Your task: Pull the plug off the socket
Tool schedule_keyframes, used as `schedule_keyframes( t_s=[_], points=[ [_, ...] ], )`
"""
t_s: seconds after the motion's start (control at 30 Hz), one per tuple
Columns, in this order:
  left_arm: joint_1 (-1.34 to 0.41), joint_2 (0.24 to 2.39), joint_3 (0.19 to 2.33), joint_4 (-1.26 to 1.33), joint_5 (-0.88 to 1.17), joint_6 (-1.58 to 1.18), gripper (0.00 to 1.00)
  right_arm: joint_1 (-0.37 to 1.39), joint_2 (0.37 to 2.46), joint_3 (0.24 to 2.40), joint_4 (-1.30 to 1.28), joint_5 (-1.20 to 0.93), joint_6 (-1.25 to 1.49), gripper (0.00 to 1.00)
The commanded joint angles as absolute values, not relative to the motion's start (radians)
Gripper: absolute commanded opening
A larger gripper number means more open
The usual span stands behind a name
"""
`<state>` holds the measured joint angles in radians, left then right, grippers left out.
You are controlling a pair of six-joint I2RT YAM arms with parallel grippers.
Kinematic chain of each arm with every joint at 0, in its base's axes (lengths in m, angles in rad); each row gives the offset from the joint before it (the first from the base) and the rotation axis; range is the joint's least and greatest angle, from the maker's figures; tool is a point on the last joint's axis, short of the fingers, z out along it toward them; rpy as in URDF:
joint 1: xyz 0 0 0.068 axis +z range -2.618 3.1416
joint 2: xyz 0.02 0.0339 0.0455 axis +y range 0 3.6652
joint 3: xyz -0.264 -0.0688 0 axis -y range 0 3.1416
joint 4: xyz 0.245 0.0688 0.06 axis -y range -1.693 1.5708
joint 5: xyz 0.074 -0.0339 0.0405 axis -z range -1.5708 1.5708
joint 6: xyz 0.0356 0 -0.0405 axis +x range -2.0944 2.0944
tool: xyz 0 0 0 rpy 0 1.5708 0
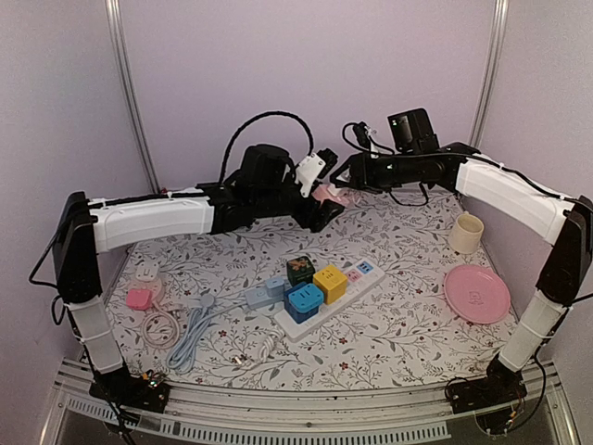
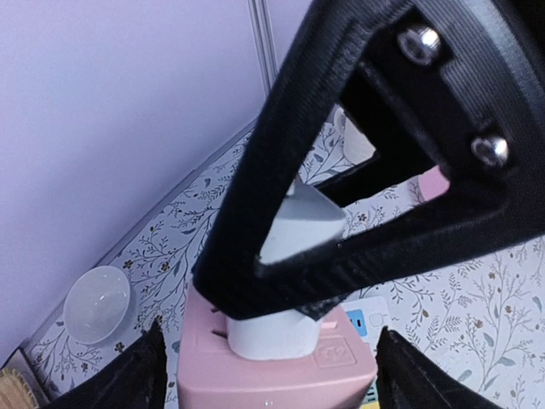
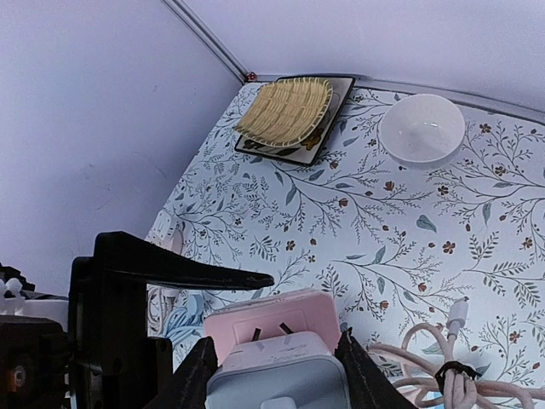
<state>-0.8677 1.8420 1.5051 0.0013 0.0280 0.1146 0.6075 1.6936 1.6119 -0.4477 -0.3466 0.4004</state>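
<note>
lilac walls close in a desk [image 1: 408, 324] covered by a white cloth printed with grey sprigs and small red flowers. two arms in black and white meet above its far middle.

there is one pink socket [image 3: 264, 313], a smooth rounded block held up off the desk, and one white plug [image 2: 271, 339], glossy and rounded, seated in the socket's face. the right pincer [image 3: 278, 375] is closed partway on the plug, one dark finger on each side of it; in the left wrist view one of those fingers shows as a black ribbed triangular frame with two steel screws. the left pincer [image 2: 274, 375] stands wide, a finger on each side of the socket, with a thin gap showing at one side.

on the desk lies one long white power strip [image 1: 350, 283] carrying three cube adapters: one dark green [image 1: 299, 269], one yellow [image 1: 330, 281], one blue [image 1: 304, 300]. to the right are one flat round pink plate [image 1: 476, 293] and one cream cup [image 1: 467, 234]. at the back are one glossy white bowl [image 3: 421, 128] and one woven straw mat [image 3: 285, 111] on a dark square tray.
</note>
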Motion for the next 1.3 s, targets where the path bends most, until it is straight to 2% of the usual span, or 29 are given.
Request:
schedule_keyframes(
  t_s=[0.0,0.47,0.67,0.83,1.27],
  points=[
    [-0.830,1.860,1.543,-0.062,0.091,0.152,0.82,0.600,1.702,1.662,-0.419,-0.422,0.419,0.21],
    [-0.811,1.894,1.572,-0.123,0.054,0.162,0.67,0.598,1.743,1.705,-0.421,-0.438,0.426,0.21],
    [-0.804,1.906,1.568,-0.136,0.047,0.165,0.45,0.570,1.759,1.737,-0.419,-0.457,0.433,0.21],
    [-0.792,1.920,1.564,-0.150,0.042,0.175,0.31,0.533,1.784,1.765,-0.407,-0.481,0.447,0.21],
    [-0.729,1.996,1.591,-0.186,0.032,0.174,0.27,0.508,1.867,1.888,-0.415,-0.442,0.351,0.21]
  ],
)
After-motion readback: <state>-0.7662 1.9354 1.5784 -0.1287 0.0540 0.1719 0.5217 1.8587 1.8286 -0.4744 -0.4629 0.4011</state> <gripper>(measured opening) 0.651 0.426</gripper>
